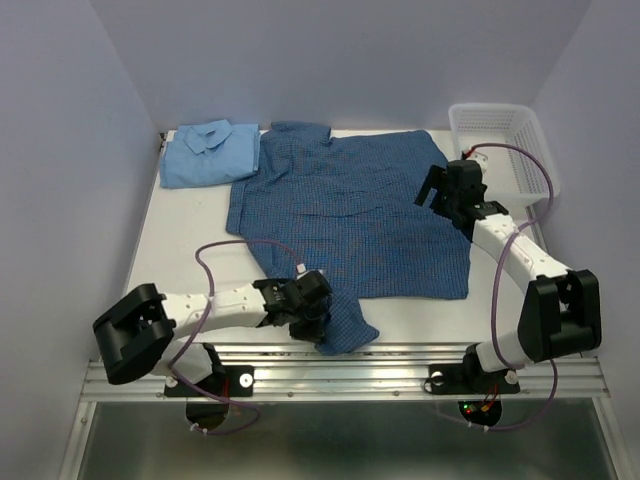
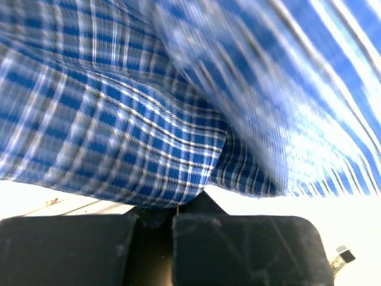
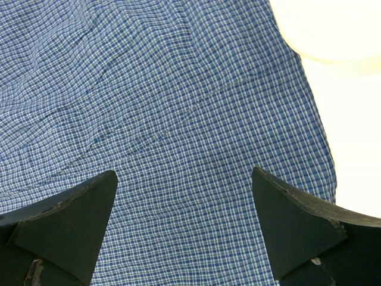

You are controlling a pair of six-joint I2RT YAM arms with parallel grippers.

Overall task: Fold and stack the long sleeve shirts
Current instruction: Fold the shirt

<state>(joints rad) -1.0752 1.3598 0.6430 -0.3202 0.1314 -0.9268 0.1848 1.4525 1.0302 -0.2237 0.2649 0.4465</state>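
- Top view: the light blue shirt [image 1: 210, 155] lies folded at the far left corner of the table [image 1: 190, 250], so I count that one as done. The dark check shirt [image 1: 350, 210] is spread open across the middle, its far left edge meeting the folded one. A strip of it trails to the near edge, where my left gripper [image 1: 308, 305] sits. My right gripper [image 1: 440, 188] hangs over the shirt's right side, near the basket [image 1: 500, 140].
- Left wrist view: the fingers [image 2: 65, 250] are pressed together with check cloth pinched between them, so this gripper is clenched on the dark check shirt. The cloth drapes close over the lens and is partly blurred.
- Right wrist view: the fingers [image 3: 65, 220] stand wide apart with nothing between them, released. Flat check cloth lies beneath, close to its right edge.
- By my reckoning we are about halfway. The dark shirt has yet to be folded and then stacked on the light blue one.
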